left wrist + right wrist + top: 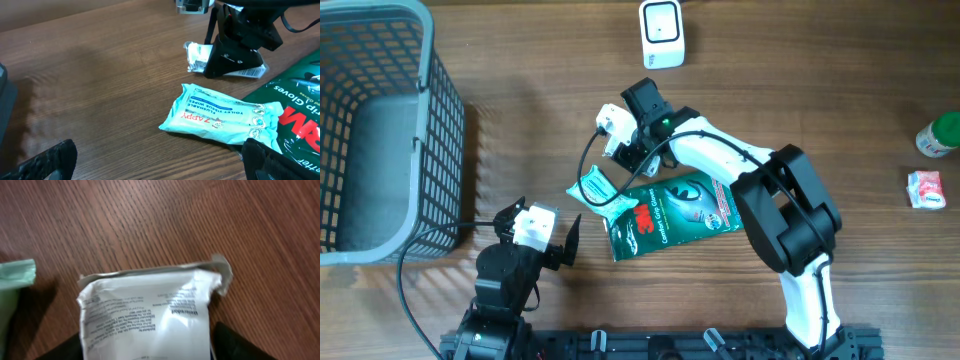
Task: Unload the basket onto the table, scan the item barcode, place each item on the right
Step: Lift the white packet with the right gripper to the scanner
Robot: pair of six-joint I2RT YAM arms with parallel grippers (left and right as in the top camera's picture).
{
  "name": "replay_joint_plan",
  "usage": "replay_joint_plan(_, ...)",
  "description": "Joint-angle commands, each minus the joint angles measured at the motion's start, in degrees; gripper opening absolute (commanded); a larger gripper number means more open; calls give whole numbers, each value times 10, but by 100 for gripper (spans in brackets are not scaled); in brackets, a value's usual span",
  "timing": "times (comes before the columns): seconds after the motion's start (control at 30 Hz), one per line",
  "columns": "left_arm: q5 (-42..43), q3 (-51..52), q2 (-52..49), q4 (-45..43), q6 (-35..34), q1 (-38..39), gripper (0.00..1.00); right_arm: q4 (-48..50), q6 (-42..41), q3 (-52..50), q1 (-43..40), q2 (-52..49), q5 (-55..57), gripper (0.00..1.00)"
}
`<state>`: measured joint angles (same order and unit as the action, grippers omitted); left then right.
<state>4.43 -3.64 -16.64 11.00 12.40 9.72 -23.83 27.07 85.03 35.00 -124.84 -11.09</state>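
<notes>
A white printed packet (pixel 145 310) lies on the wooden table, fine print facing up. My right gripper (pixel 150 350) straddles it, a dark finger pressed against each side edge. The left wrist view shows the same packet (pixel 197 54) poking out from under the right gripper (pixel 232 52). In the overhead view the right gripper (pixel 630 145) covers most of it. The white scanner (pixel 662 32) stands at the table's far edge. My left gripper (pixel 542 228) hangs open near the front with nothing in it; its fingertips (pixel 59 155) frame bare wood.
A teal tissue pack (pixel 222 115) lies just ahead of the left gripper, overlapping a green glove pack (pixel 675 215). A grey plastic basket (pixel 425 130) fills the left side. A green bottle (pixel 940 135) and a small red-and-white pack (pixel 926 189) sit far right.
</notes>
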Motion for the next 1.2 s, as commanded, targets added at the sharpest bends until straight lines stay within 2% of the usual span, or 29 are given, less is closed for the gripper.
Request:
replay_joint_plan(0.0,7,3,2,-2,7,-2,100,-35,-33,47,2,-15,-41,63)
replay_joint_plan(0.17,7,3,2,-2,7,-2,100,-131,-110,142,2,-10,-62,51)
replay_joint_plan(0.27,7,3,2,-2,7,-2,100,-190,-129,176,2,-6,-90,52)
replay_joint_plan(0.37,7,3,2,-2,7,-2,100,-249,-136,196,-3,2,-180,51)
replay_joint_plan(0.43,7,3,2,-2,7,-2,100,-280,-138,196,-13,5,-271,48)
replay_joint_plan(0.6,7,3,2,-2,7,-2,100,-354,-137,195,-51,5,-478,47)
replay_joint_plan(0.67,7,3,2,-2,7,-2,100,-376,-137,195,-68,5,-522,47)
replay_joint_plan(0.97,7,3,2,-2,7,-2,100,-415,-138,195,-95,5,-500,46)
replay_joint_plan(1.07,7,3,2,-2,7,-2,100,-414,-151,195,-94,5,-439,43)
replay_joint_plan(1.17,7,3,2,-2,7,-2,100,-416,-200,201,-94,9,-308,43)
